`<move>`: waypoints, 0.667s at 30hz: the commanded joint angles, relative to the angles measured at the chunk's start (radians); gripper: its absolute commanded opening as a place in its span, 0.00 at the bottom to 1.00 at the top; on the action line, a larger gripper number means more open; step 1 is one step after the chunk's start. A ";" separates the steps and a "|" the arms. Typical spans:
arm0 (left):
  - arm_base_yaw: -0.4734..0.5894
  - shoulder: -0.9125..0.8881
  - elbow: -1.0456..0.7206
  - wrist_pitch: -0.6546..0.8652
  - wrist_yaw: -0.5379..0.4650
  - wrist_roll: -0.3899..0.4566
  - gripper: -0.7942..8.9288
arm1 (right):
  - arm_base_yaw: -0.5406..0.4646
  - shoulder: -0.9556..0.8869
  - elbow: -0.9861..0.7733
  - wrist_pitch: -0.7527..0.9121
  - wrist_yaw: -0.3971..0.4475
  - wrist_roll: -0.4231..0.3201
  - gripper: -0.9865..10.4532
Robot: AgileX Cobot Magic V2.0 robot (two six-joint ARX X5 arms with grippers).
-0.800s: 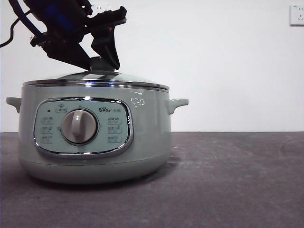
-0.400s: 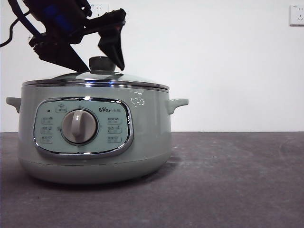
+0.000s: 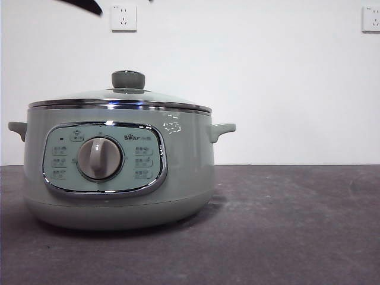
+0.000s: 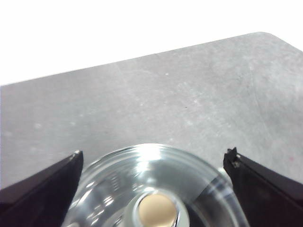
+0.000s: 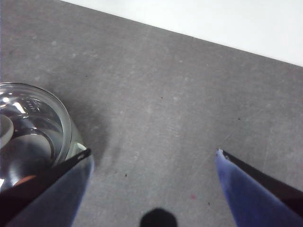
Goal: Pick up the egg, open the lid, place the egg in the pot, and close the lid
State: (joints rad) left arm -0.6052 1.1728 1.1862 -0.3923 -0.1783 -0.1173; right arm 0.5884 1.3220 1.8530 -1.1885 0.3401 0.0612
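The sage-green pot point(image 3: 184, 166) stands on the left of the table with the glass lid point(image 3: 151, 97) seated on its rim and the knob point(image 3: 128, 80) free. My left gripper point(image 4: 154, 153) hangs open, high above the lid point(image 4: 111, 182) and its knob point(image 4: 158, 210), touching neither. Only a black tip of that arm point(image 3: 86, 5) shows in the front view. My right gripper point(image 5: 153, 152) is open over bare table beside the lid point(image 5: 33, 125). A small reddish patch point(image 5: 24, 179) shows through the glass; I cannot tell if it is the egg.
The dark grey table point(image 3: 285, 225) stretches to the right of the pot. Two wall sockets point(image 3: 123, 18) point(image 3: 371, 18) sit on the white wall behind. The table's far edge and a rounded corner point(image 4: 265, 35) show in the left wrist view.
The left gripper, which was around the knob, has opened and risen up and left, almost out of the front view. The lid stays seated on the pot.
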 commanded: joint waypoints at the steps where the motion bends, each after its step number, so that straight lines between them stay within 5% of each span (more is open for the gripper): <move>1: -0.003 -0.052 0.001 -0.051 -0.002 0.048 0.57 | 0.002 -0.029 -0.042 0.000 -0.001 0.029 0.41; 5: -0.003 -0.142 0.001 -0.156 -0.003 0.086 0.23 | 0.002 -0.079 -0.138 0.021 0.000 0.034 0.11; 7: -0.002 -0.185 0.001 -0.213 -0.005 0.116 0.07 | 0.002 -0.123 -0.218 0.070 0.000 0.035 0.08; 11: -0.003 -0.301 -0.028 -0.307 -0.085 0.122 0.07 | 0.002 -0.320 -0.546 0.343 0.000 0.033 0.08; 20: -0.003 -0.682 -0.433 -0.157 -0.161 0.116 0.07 | 0.004 -0.718 -1.117 0.713 -0.001 0.016 0.08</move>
State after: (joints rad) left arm -0.6052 0.5014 0.7765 -0.5671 -0.3378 -0.0078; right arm 0.5896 0.6197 0.7570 -0.4995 0.3401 0.0818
